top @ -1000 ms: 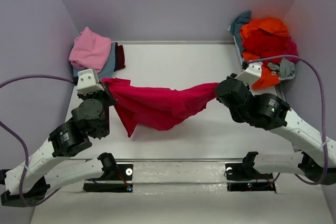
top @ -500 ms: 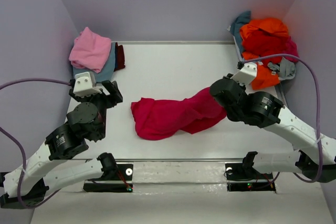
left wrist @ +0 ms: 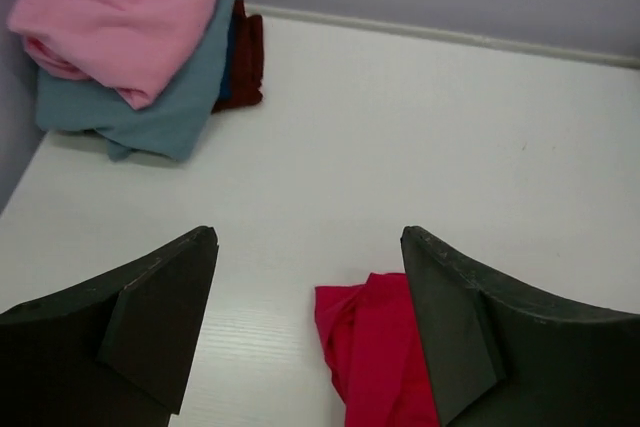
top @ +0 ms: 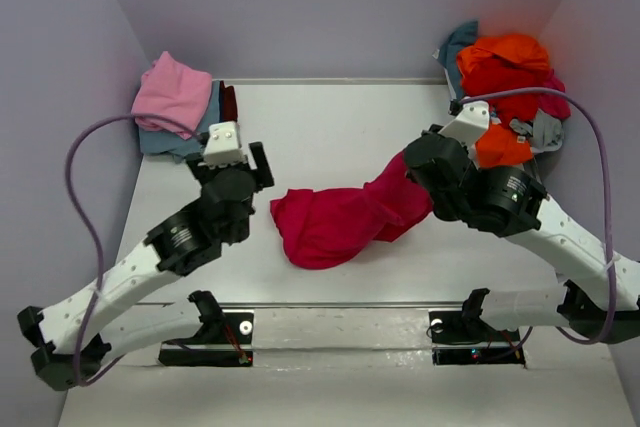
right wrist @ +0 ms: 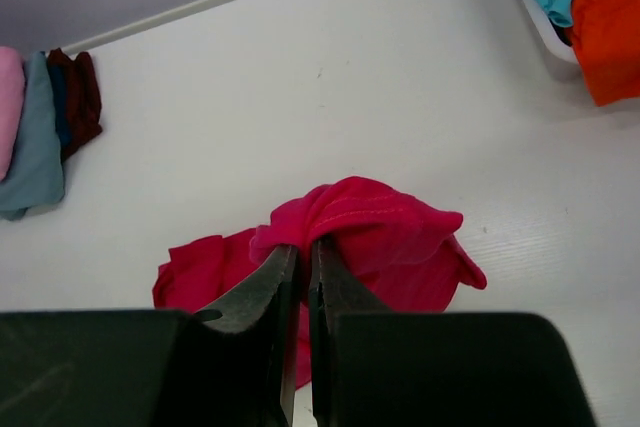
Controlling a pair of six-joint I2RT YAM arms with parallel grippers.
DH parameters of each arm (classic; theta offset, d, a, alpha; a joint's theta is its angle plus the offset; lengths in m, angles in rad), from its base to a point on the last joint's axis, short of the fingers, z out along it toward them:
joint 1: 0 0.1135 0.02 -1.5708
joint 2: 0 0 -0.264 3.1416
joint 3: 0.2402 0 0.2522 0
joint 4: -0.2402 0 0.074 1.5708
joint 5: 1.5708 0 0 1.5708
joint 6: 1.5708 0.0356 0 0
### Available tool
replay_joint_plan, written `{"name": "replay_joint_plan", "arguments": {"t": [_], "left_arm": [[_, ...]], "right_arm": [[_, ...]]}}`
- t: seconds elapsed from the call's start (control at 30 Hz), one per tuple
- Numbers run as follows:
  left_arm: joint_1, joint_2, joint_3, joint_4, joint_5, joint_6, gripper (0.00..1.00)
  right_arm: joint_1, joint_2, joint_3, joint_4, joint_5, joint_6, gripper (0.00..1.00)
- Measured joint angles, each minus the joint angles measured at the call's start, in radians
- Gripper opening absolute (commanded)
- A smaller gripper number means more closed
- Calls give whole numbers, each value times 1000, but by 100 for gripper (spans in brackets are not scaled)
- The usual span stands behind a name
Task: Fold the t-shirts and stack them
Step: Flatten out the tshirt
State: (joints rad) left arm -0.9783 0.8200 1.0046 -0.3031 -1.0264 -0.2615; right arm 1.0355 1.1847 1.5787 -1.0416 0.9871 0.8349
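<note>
Left gripper (left wrist: pixel 308 242) released, fingers spread; right gripper (right wrist: pixel 306 244) pinches crumpled magenta tee (top: pixel 335 222), seemingly hem.

Right gripper (right wrist: pixel 301 249): from above, jaws hidden under its own wrist; one end of the magenta-red tee (top: pixel 340 222) runs beneath. Left wrist view cuts that tee at bottom edge. Maroon tee (left wrist: pixel 245 52) mostly buried under dusty blue tee (left wrist: pixel 170 97). Orange tee (right wrist: pixel 610 27) cropped at frame edge.
</note>
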Motion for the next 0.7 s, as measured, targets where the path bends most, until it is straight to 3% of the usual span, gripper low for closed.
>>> {"name": "replay_joint_plan", "arguments": {"t": [0.13, 0.33, 0.7], "left_arm": [[103, 226, 29, -12, 191, -117, 85], [272, 420, 26, 24, 465, -235, 84], [274, 745, 43, 132, 689, -346, 82]], "right_arm": [[0, 7, -2, -10, -8, 14, 7], [0, -48, -85, -12, -45, 46, 7], [0, -99, -137, -53, -80, 101, 7]]}}
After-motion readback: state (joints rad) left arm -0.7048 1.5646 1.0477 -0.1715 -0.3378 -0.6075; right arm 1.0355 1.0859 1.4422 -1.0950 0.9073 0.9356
